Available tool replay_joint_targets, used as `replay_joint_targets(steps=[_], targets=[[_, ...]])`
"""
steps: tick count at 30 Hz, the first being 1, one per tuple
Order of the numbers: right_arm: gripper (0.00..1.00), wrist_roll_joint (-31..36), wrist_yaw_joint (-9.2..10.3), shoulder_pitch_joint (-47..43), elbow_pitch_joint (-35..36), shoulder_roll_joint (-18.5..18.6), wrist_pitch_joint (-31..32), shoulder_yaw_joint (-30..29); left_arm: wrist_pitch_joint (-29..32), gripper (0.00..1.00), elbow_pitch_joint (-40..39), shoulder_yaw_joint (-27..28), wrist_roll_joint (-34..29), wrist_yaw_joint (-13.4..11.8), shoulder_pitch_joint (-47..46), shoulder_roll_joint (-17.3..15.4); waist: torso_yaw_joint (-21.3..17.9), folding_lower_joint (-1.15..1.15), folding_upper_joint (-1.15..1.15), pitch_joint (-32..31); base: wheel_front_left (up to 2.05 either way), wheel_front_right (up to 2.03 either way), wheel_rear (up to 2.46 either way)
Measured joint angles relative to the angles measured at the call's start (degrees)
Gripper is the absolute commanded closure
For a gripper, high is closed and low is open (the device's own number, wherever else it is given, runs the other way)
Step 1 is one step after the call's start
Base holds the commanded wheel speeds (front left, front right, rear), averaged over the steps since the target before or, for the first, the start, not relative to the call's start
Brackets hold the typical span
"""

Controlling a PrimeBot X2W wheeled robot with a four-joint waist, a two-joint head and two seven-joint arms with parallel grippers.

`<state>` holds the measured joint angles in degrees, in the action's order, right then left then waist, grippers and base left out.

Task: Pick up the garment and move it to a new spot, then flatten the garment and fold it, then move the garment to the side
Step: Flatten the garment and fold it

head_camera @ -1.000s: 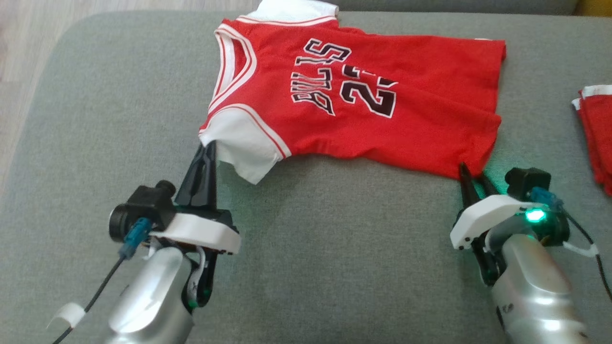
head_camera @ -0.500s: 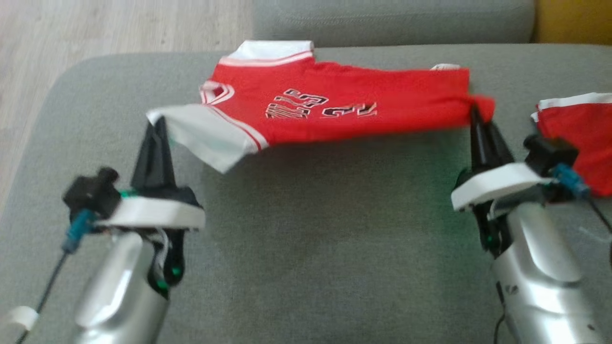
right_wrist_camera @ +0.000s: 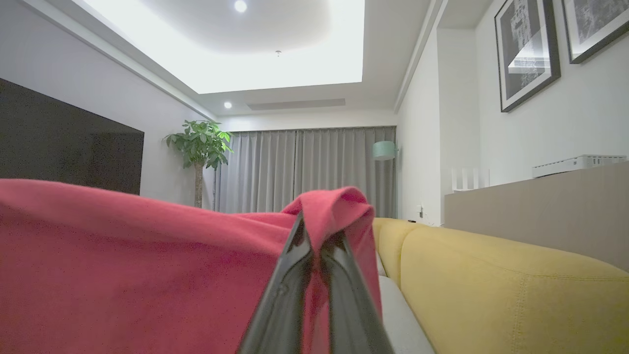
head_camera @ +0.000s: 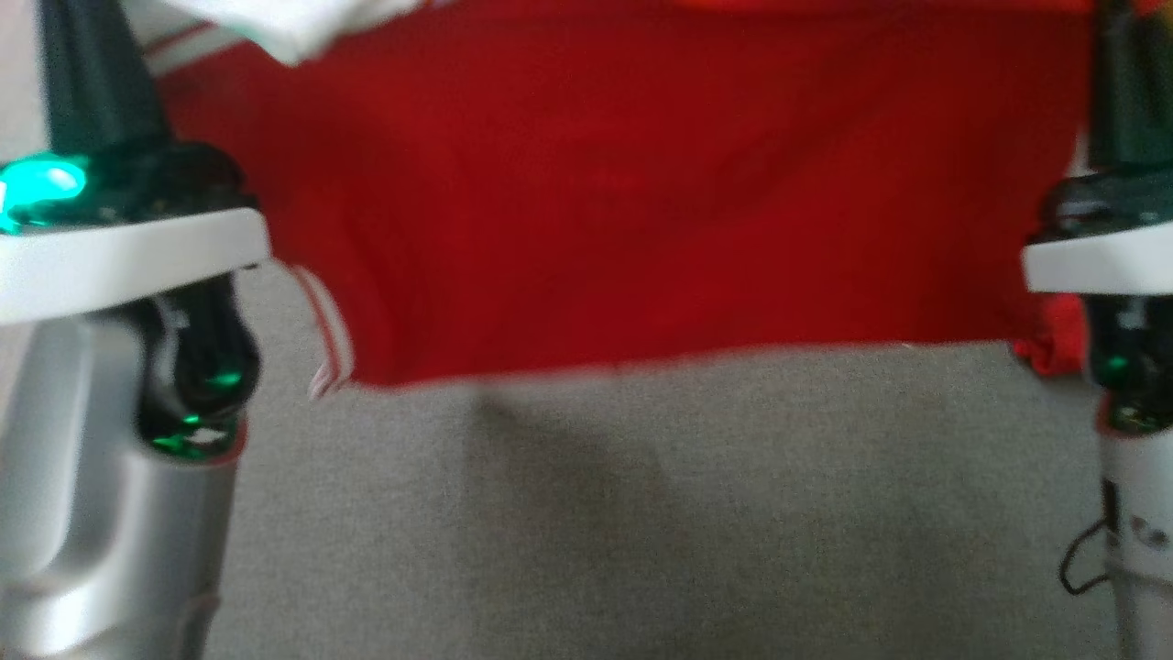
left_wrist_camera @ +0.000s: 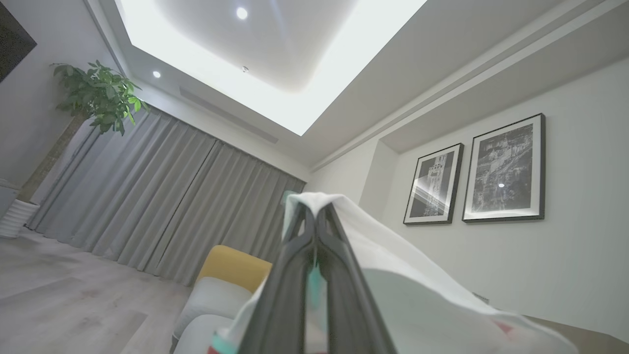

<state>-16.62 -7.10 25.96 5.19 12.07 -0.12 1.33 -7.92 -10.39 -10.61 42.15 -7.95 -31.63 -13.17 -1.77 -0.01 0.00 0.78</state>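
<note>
The garment [head_camera: 641, 183], a red jersey with white trim, hangs spread in the air between my two grippers, above the grey cushion. In the left wrist view my left gripper [left_wrist_camera: 314, 212] is shut on the garment's white sleeve [left_wrist_camera: 393, 260], which drapes over the fingertips. My right gripper [right_wrist_camera: 317, 231] is shut on a red corner of the hem [right_wrist_camera: 334, 206], with the cloth stretching off to the left. In the head view the left gripper's fingers [head_camera: 87, 82] rise at the upper left and the right gripper's fingers [head_camera: 1127, 82] at the upper right. The printed front is hidden.
The grey sofa cushion [head_camera: 641, 513] lies below the hanging cloth. Another red piece of cloth [head_camera: 1045, 344] peeks out by the right arm. A yellow sofa back [right_wrist_camera: 491, 290] runs along the right of the right wrist view.
The right gripper has closed on the hem corner. Both arms have lifted the garment off the cushion, so it now hangs stretched between them, close to the head camera.
</note>
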Motion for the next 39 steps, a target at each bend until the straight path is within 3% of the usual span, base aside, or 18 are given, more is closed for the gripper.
replay_joint_targets(steps=[4, 9, 14, 17, 25, 32, 39], targets=[[1.00, -0.5, 0.00, -2.3, 7.2, -0.2, 6.1, -2.4, 5.1, 1.00, -5.0, 1.0, 0.7, -2.7, -0.6, -2.0, -0.3, 0.01, 0.00, 1.8, 0.00, 0.00, 0.00], [1.00, -0.1, 0.00, 1.0, 6.9, -0.1, 10.4, -2.0, 10.3, 1.00, -0.2, 1.7, 2.7, -3.4, -8.5, -3.7, -0.7, 0.01, 0.00, 5.9, 0.00, 0.00, 0.00], [1.00, -0.6, 0.00, 11.6, -2.4, 0.6, 10.7, 1.3, 11.1, 1.00, 11.4, 1.1, 0.7, -0.8, -18.7, -5.8, -1.2, 0.03, 0.00, 10.6, 0.00, 0.00, 0.00], [1.00, -0.6, -0.01, 23.1, -13.3, 1.4, 9.0, 4.2, 10.1, 1.00, 21.7, 0.6, -0.8, 1.4, -27.7, -6.2, -1.6, 0.04, 0.00, 14.5, 0.00, 0.00, 0.00], [1.00, 3.9, -0.01, 47.3, -38.3, 1.1, -4.4, 7.4, 0.1, 1.00, 42.1, -0.3, -5.2, 5.6, -48.7, -5.5, -2.2, 0.05, -0.01, 21.6, 0.00, 0.00, 0.00], [1.00, 5.6, -0.01, 45.7, -53.7, 1.4, -9.5, 10.8, -3.9, 1.00, 52.2, -3.5, -6.5, 10.6, -46.1, -3.2, 0.1, 0.01, 0.00, 20.3, 0.00, 0.00, 0.00], [1.00, 0.9, -0.01, 34.4, -62.8, 3.1, -6.6, 20.8, -4.8, 1.00, 57.8, -8.2, -7.5, 12.9, -28.8, -2.4, 2.4, 0.01, 0.00, 17.1, 0.00, 0.00, 0.00]])
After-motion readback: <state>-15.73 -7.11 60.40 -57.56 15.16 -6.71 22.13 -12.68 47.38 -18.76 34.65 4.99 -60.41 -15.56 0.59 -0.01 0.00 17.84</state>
